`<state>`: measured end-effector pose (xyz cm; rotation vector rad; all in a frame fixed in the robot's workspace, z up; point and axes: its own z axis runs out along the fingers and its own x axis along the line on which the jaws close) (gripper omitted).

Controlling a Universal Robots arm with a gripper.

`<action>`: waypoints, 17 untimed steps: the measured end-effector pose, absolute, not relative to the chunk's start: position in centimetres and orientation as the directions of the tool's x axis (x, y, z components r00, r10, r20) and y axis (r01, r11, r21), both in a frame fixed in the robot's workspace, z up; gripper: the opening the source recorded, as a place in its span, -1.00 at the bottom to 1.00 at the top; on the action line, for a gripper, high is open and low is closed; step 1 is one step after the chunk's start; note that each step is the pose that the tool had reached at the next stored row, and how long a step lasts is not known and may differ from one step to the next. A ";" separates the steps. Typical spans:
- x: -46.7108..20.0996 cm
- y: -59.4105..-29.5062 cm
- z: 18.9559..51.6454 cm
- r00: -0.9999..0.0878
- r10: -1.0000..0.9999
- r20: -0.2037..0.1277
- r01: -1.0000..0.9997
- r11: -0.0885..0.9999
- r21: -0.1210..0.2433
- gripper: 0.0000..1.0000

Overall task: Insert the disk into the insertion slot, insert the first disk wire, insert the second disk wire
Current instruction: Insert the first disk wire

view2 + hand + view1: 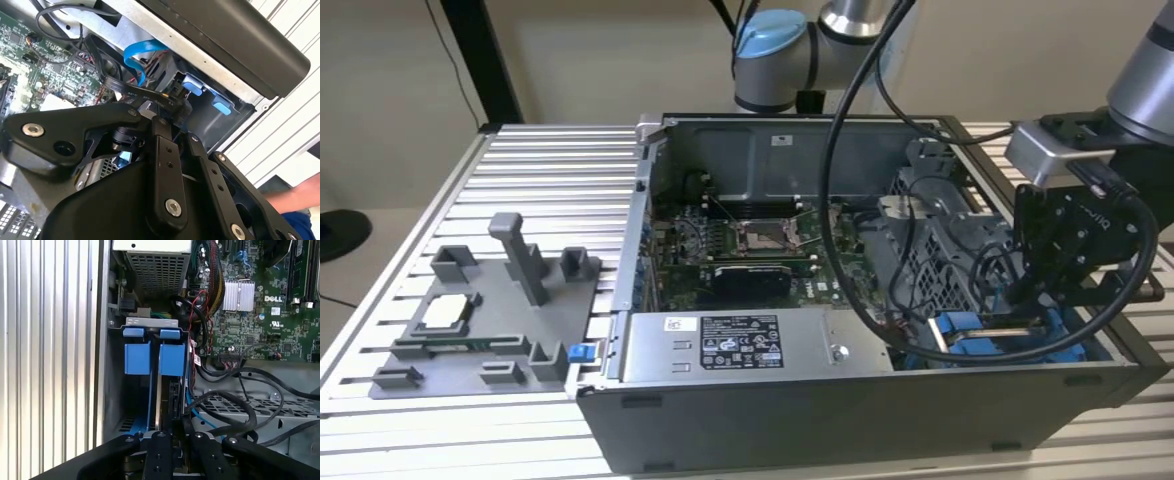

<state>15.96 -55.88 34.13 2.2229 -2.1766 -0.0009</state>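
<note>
A: Status?
B: The gripper is pinched on a black connector at the mouth of the insertion slot. The disk stands edge-on inside it, blue carrier outward.
A: Handling note?
B: Judgement: keep the plug square to the disk's port, press slowly and straight, and hold the blue cable clear of the fingers.

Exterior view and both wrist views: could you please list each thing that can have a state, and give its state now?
computer case: open, side panel off, board exposed.
insertion slot: two blue tabs stand upright at its mouth.
blue cable: curled in a loop, its end hidden.
black cable: hangs slack from the arm over the computer case.
gripper: low inside the computer case, at the insertion slot.
</note>
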 end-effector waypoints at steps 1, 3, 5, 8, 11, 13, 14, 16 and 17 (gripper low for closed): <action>16.0 -55.9 34.1 0.022 -1.000 0.021 -1.000 -0.021 0.022 -1.00; 16.0 -55.9 33.9 0.022 -1.000 0.021 -1.000 -0.022 0.022 -1.00; 16.0 -55.9 33.7 0.023 -1.000 0.021 -1.000 -0.022 0.022 -1.00; 16.0 -55.9 33.5 0.023 -0.999 0.022 -0.999 -0.022 0.022 -1.00; 16.0 -55.9 33.0 0.023 -1.000 0.021 -0.999 -0.023 0.022 -1.00; 16.0 -55.9 32.9 0.023 -1.000 0.022 -0.999 -0.023 0.022 -1.00; 16.0 -55.9 32.9 0.023 -1.000 0.022 -0.999 -0.023 0.023 -1.00; 16.0 -55.9 32.9 0.023 -1.000 0.021 -0.999 -0.022 0.023 -1.00; 16.0 -55.9 32.9 0.023 -1.000 0.021 -0.999 -0.022 0.023 -1.00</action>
